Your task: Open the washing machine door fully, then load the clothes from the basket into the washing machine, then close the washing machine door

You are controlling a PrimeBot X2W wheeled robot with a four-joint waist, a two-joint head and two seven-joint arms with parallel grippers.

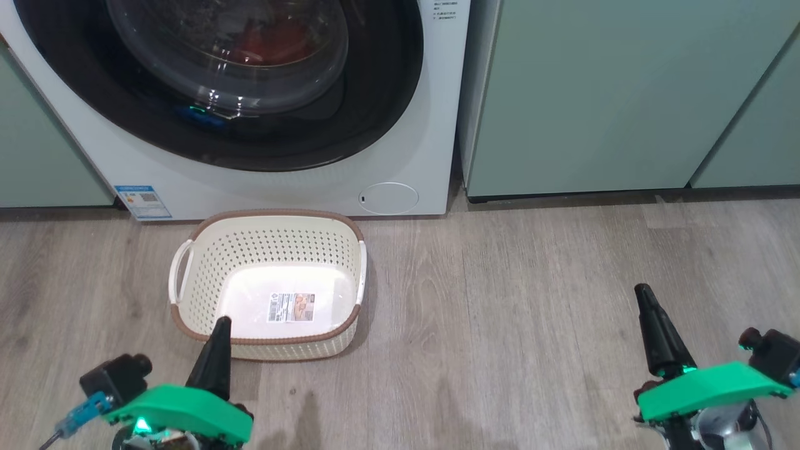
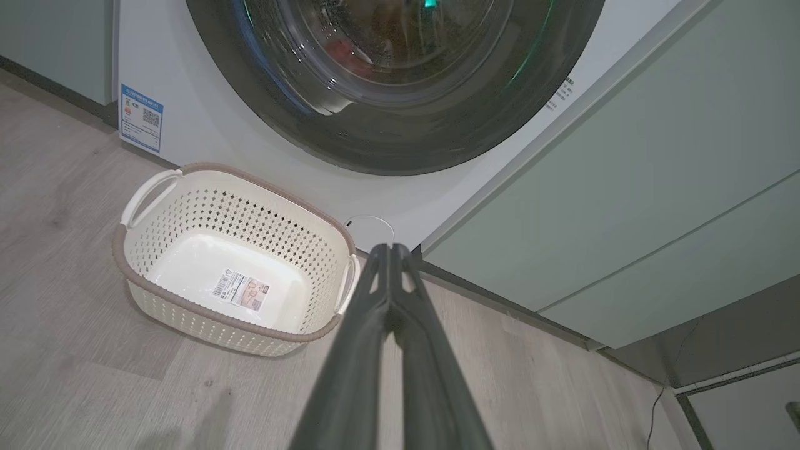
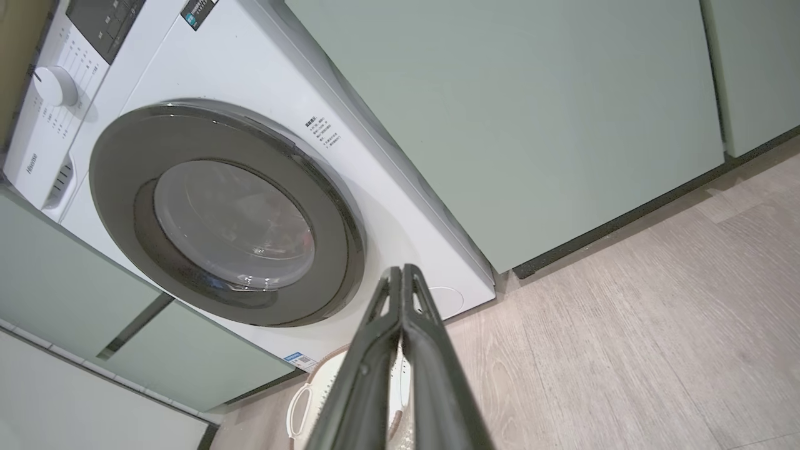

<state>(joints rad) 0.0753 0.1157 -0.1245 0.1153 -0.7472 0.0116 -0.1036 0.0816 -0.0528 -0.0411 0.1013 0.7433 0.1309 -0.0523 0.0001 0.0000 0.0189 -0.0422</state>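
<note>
Well, the writing first. On the washing machine [image 1: 437,125] a blue-and-white energy sticker [image 1: 142,201] sits at the lower left of the white front, its print too small for me to read. In the right wrist view the brand mark [image 3: 31,164] at the far left looks like Hisense, just below a white dial [image 3: 55,85]. A block of small black print [image 1: 444,12] at the top centre of the head view is illegible.

The basket [image 1: 269,244] stands on the floor just in front of the machine, lower centre-left of the head view. A label sticker [image 1: 291,307] on its bare bottom is also unreadable. The washing machine door [image 1: 375,94] lies shut against the front, and red clothes [image 1: 275,44] show behind its glass bowl.

The floor [image 1: 500,312] is grey-brown wood-look plank, and pale green cabinets [image 1: 625,94] flank the machine.

My left pincer [image 1: 222,325] is pressed together on nothing. Its tip shows against the basket's near rim at lower left, and I cannot tell whether it touches. My right pincer [image 1: 644,294], also pressed together, sits at lower right, well apart from the basket, with a wide stretch of plank between.
</note>
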